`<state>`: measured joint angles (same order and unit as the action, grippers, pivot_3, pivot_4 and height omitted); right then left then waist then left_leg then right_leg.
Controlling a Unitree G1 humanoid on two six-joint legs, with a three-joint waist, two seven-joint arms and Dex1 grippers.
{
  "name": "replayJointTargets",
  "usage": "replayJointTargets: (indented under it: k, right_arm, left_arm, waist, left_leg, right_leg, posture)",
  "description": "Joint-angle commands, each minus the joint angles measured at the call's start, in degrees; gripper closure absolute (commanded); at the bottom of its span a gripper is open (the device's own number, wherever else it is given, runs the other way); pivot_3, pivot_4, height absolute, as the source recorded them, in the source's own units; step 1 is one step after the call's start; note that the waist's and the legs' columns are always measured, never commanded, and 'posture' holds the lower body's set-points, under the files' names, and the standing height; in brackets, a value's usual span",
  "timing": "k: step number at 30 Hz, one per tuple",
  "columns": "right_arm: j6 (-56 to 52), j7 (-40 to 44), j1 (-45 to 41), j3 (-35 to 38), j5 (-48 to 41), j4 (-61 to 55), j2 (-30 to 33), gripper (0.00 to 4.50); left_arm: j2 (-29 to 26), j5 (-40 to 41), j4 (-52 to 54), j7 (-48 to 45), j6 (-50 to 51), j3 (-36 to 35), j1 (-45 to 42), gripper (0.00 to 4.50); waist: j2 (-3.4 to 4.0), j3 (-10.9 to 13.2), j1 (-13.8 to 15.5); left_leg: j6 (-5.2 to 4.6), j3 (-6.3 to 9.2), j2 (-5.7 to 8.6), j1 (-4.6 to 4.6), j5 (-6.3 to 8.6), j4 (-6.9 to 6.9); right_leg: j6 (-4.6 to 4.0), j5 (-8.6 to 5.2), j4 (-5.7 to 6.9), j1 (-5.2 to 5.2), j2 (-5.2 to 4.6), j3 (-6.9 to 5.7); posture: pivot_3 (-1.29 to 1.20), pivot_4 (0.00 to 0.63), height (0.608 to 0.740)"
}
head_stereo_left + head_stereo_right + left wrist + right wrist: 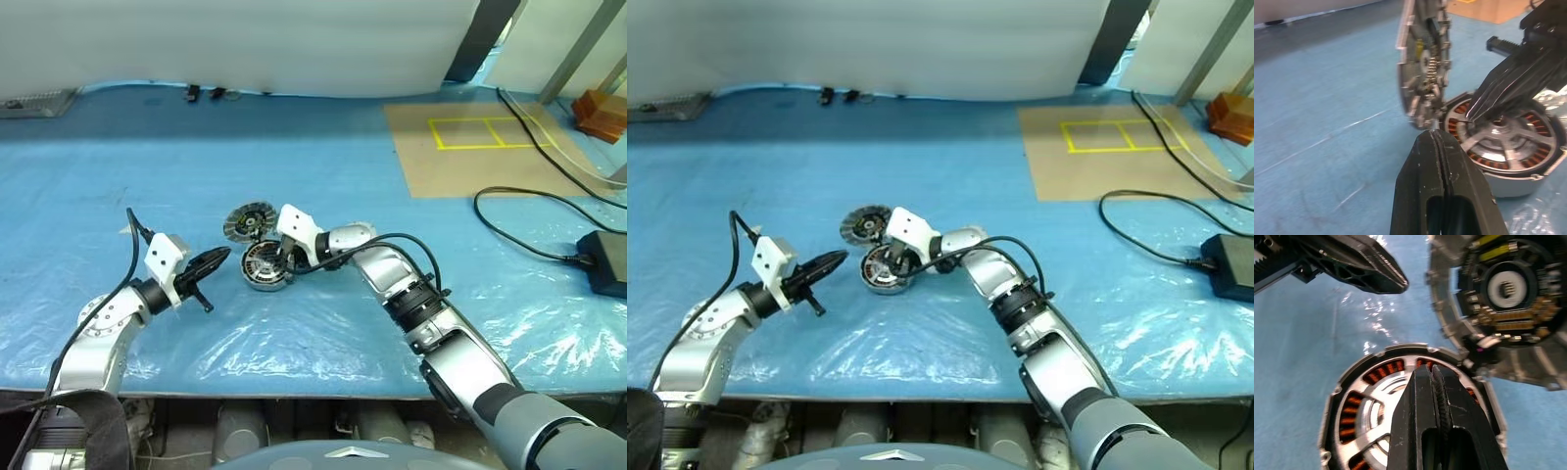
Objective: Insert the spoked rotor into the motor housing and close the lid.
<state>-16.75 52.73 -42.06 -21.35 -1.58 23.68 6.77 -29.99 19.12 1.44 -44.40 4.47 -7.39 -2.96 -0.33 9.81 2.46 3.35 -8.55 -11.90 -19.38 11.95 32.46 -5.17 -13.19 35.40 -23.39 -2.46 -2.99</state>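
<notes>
On the blue plastic sheet (323, 176), near mid-table: motor housing (263, 266) lying flat with copper windings showing, spoked rotor (1506, 132) already seated inside, silver spokes over the orange ring. Insertion apparently done, then; closing not yet. Lid (248, 221) propped on edge just behind the housing and touching its rim (electronics side seen by the right wrist camera, so due to be tipped over the housing, by this reading). Right gripper (285, 260) clenched, empty, tips moving above the rotor; no grasp on anything visible. Left gripper (217, 258) likewise clamped shut on nothing, level, pointing at the housing from just beside it, apart from both parts. Left to do: move the right fingers clear of the rotor, take the lid, lower it onto the housing. In the way: the right gripper itself, moving above where the lid must land. Farther off and harmless: cardboard sheet (470, 147) with yellow tape, black cable (519, 235) running to a power brick (602, 262).
</notes>
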Motion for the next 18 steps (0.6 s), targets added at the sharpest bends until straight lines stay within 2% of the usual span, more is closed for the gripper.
replayJointTargets:
  k: [1,6,9,18]
  right_arm:
    - [0.5,2.2,0.6,3.9,-4.2,-5.6,1.5,4.45]
    - [-2.1,4.7,3.6,5.3,-6.4,-12.0,5.9,4.45]
    - [-5.9,6.5,6.0,5.3,-8.0,-16.7,9.1,4.45]
    - [-10.6,5.2,10.2,6.1,-9.2,-22.8,13.1,4.45]
  left_arm:
    - [-1.5,-2.7,-3.8,1.7,-1.6,-1.1,-2.0,4.50]
    - [-1.6,-4.9,-10.8,2.3,-5.0,-1.0,-5.9,4.50]
    - [0.0,-4.6,-16.8,1.1,-7.3,-0.2,-12.4,4.50]
    - [5.3,-2.2,-32.8,-10.7,-12.7,1.9,-27.2,4.50]
  waist:
    - [-0.01,0.0,0.0]
    - [-0.01,0.0,0.1]
    - [-0.01,0.0,0.5]
    - [-0.03,0.0,0.4]
  left_leg:
    - [0.00,0.01,0.01,-0.04,0.00,-0.02]
    - [0.00,0.02,0.03,-0.29,0.00,-0.09]
    - [0.00,0.03,0.03,-0.30,0.00,-0.05]
    - [0.01,0.05,0.07,-0.34,-0.01,0.03]
  right_leg:
    - [0.00,0.00,-0.04,-0.02,0.00,0.00]
    - [0.01,0.00,-0.10,-0.06,0.08,-0.03]
    - [0.01,0.01,-0.08,-0.06,0.09,-0.05]
    - [0.04,0.03,-0.07,-0.04,0.06,-0.04]
  posture:
    - [0.00,0.150,0.740]
    - [0.00,0.150,0.740]
    - [0.00,0.150,0.740]
    - [0.00,0.150,0.740]
